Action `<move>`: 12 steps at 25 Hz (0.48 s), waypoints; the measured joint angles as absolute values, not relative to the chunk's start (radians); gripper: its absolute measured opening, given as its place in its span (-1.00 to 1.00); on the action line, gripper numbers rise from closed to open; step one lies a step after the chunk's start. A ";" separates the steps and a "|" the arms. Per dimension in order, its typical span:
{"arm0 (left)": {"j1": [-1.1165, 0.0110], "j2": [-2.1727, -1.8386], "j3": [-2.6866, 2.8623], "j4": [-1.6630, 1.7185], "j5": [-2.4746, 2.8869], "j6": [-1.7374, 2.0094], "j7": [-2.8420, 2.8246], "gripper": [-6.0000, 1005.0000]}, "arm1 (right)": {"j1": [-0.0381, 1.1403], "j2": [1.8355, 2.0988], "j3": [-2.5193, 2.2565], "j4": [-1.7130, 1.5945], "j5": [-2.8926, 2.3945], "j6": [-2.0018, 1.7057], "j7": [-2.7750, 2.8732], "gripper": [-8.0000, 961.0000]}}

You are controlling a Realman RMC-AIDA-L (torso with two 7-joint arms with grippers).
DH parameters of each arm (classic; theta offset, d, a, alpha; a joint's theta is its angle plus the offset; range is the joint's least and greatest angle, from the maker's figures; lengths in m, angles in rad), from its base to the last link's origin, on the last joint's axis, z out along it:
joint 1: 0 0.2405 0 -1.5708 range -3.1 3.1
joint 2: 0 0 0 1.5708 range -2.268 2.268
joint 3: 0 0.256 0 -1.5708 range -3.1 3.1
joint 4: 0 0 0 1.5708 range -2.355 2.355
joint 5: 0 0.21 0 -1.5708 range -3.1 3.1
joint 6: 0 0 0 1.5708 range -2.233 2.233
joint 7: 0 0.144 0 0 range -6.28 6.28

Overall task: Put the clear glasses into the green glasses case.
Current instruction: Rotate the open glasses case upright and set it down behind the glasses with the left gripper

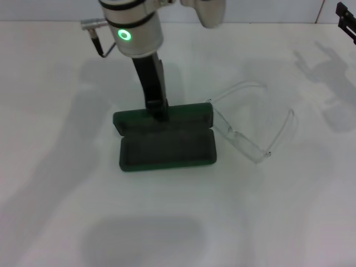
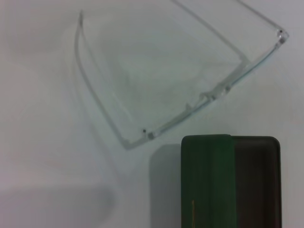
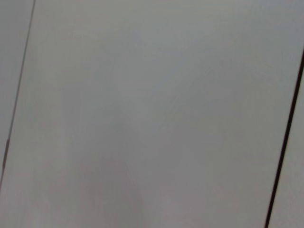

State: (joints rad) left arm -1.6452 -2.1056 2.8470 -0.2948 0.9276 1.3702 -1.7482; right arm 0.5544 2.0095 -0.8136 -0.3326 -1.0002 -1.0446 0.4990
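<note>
White table (image 1: pixel 67 194) is seen at frame centre bearing the open green glasses case (image 1: pixel 167 146), touched by the left gripper (image 1: pixel 157 108); its finger spread cannot be told. The clear glasses (image 1: pixel 253 125) lie just right.

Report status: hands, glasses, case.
Left hand down on dark green hinged case's lid. Right hand at far right edge. Clear plastic glasses unfolded on table beside open case. Nothing between.

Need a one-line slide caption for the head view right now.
Left pincer at the open green glasses case's lid; clear glasses unfolded on the table beside it.
</note>
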 joint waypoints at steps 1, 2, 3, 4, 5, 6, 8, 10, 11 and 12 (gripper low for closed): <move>-1.646 -2.106 2.847 -0.281 0.931 1.363 -1.758 -0.55 | 0.555 2.010 -0.814 -0.333 -1.000 -1.046 0.495 0.32; -1.649 -2.106 2.847 -0.261 0.939 1.349 -1.774 -0.55 | 0.555 2.010 -0.814 -0.333 -1.000 -1.050 0.489 0.32; -1.651 -2.106 2.847 -0.248 0.943 1.341 -1.784 -0.55 | 0.555 2.010 -0.814 -0.333 -1.000 -1.053 0.487 0.32; -1.654 -2.106 2.847 -0.231 0.952 1.328 -1.802 -0.55 | 0.555 2.010 -0.814 -0.333 -1.000 -1.059 0.483 0.32; -1.657 -2.106 2.847 -0.217 0.960 1.317 -1.816 -0.55 | 0.554 2.010 -0.815 -0.333 -1.000 -1.066 0.481 0.32; -1.658 -2.107 2.847 -0.206 0.966 1.308 -1.828 -0.55 | 0.552 2.010 -0.815 -0.333 -1.000 -1.068 0.481 0.32; -1.661 -2.107 2.847 -0.182 0.977 1.289 -1.856 -0.55 | 0.550 2.010 -0.815 -0.333 -1.000 -1.073 0.481 0.32; -1.664 -2.107 2.847 -0.163 0.985 1.270 -1.877 -0.55 | 0.548 2.009 -0.815 -0.332 -1.000 -1.079 0.481 0.32; -1.665 -2.107 2.847 -0.155 0.988 1.263 -1.886 -0.55 | 0.547 2.008 -0.815 -0.332 -1.000 -1.082 0.480 0.32; -1.666 -2.106 2.847 -0.147 0.990 1.257 -1.892 -0.55 | 0.546 2.007 -0.815 -0.331 -1.000 -1.083 0.480 0.32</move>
State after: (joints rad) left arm -1.6660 -2.1063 2.8471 -0.1468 0.9905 1.2575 -1.8922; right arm 0.5461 2.0069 -0.8145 -0.3313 -1.0001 -1.0834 0.4804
